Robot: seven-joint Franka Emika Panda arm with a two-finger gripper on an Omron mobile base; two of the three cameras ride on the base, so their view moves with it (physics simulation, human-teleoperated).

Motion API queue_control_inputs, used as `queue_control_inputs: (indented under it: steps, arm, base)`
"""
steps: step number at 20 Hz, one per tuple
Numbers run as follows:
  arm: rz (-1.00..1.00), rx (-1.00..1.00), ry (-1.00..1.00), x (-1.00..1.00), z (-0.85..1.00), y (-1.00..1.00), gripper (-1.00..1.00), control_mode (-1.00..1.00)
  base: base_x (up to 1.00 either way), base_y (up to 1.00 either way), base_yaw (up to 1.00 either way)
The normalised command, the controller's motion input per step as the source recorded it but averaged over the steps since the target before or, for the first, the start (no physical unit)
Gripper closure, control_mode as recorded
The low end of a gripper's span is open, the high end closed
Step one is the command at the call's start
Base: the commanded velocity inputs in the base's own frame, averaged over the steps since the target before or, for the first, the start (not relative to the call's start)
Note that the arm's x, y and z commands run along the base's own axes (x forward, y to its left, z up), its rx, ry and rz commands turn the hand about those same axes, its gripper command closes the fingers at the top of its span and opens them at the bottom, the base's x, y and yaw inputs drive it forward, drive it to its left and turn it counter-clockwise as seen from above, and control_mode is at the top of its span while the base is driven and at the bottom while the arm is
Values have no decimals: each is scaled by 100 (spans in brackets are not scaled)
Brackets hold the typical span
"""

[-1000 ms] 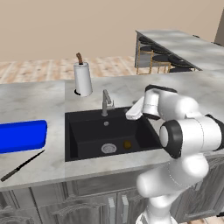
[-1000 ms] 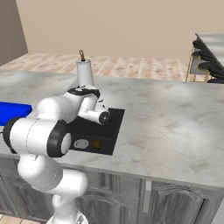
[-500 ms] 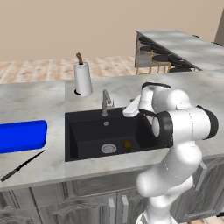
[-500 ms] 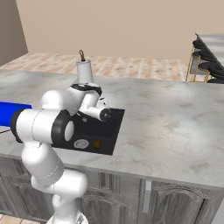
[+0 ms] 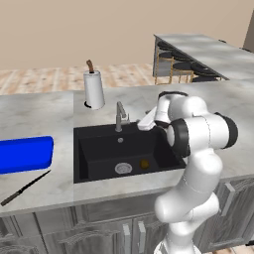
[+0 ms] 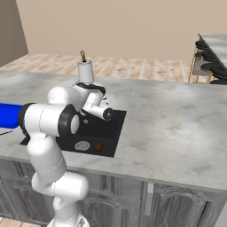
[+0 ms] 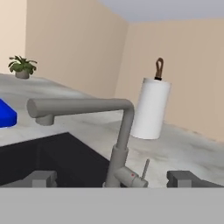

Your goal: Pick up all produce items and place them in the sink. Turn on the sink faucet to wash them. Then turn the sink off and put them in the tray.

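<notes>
Tray (image 5: 24, 154) cut off at frame edge. Fingers (image 7: 113, 178) spread, nothing gripped, brought nearer the faucet (image 7: 120, 144) than before; produce (image 5: 144, 163) unmoved in sink (image 5: 99, 149).

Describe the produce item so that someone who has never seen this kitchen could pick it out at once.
Find the black sink sunk into the grey marbled counter, in front of the grey faucet. On the basin floor lies the produce item, just right of the round silver drain. It is small, round and brownish-yellow, the only coloured thing in the dark basin.
</notes>
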Motion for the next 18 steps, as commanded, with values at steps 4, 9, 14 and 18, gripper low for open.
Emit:
queue_control_inputs:
  steps: [4, 9, 14, 18]
  arm:
    - [0, -1, 0, 29, -14, 0, -100, -100]
    - [0, -2, 0, 30, -17, 3, -100, -100]
    - [0, -2, 0, 33, -16, 5, -100, -100]
    - [0, -2, 0, 31, -18, 5, -100, -100]
  base:
    - [0, 0, 0]
    - [0, 0, 0]
    - [0, 0, 0]
    - [0, 0, 0]
